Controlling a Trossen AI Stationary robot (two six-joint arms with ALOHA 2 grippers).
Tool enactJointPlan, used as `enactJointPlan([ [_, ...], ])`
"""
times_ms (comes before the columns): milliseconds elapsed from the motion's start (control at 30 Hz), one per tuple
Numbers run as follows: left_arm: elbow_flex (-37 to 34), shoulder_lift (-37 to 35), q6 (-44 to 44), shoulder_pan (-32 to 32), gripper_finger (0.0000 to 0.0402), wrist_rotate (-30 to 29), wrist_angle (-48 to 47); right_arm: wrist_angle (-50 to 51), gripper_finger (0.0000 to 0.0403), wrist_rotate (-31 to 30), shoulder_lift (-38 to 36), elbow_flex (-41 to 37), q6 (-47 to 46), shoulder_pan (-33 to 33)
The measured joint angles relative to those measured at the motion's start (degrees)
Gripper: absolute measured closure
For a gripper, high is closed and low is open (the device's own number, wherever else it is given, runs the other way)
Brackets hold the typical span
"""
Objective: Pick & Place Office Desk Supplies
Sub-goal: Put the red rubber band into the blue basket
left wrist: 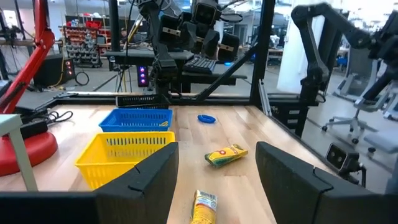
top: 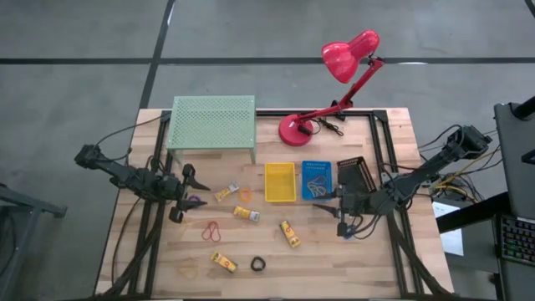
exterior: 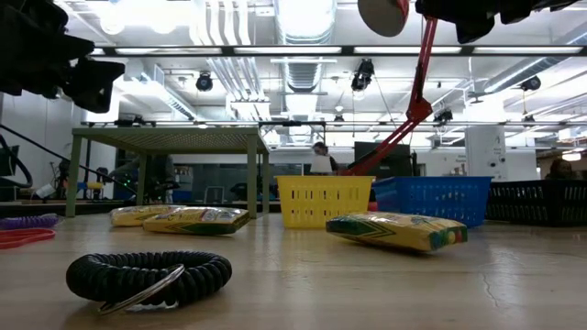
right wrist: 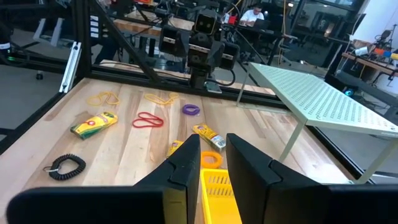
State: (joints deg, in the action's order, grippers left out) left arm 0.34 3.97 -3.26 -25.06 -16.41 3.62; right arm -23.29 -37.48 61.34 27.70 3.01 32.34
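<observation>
My left gripper (top: pixel 185 194) hovers half open, empty, beside the small purple coiled ring (top: pixel 195 201). My right gripper (top: pixel 342 212) hangs slightly parted, empty, near the blue plastic basket (top: pixel 317 180).

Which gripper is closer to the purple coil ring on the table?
Left. The left gripper is just beside the purple coil ring; the right gripper is far across the table, near the blue basket.

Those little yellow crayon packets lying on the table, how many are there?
4. One lies left of the yellow basket, one below it, one toward the right, one near the front edge. More may be hidden inside baskets.
</observation>
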Motion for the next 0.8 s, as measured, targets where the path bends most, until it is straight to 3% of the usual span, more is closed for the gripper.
enactJointPlan([
  [100, 0.21, 0.02, -0.83, 0.02, 0.0183, -0.12, 2.09, 0.0, 0.0327, 0.01, 0.0, 0.0, 0.0, 0.0],
  [400, 7.37, 7.0, -16.56, 0.02, 0.0183, -5.99, -0.48, 0.37, 0.0315, -0.01, -0.04, 0.02, 0.0, 0.0],
  [600, 16.85, 21.91, -24.62, 0.02, 0.0183, -7.31, -9.79, 0.36, 0.0317, -0.01, -0.04, 0.02, 0.0, 0.0],
  [800, 31.07, 40.32, -41.28, 0.02, 0.0183, -11.3, -28.48, 0.35, 0.0327, -0.01, -0.04, 0.02, 0.0, -0.02],
])
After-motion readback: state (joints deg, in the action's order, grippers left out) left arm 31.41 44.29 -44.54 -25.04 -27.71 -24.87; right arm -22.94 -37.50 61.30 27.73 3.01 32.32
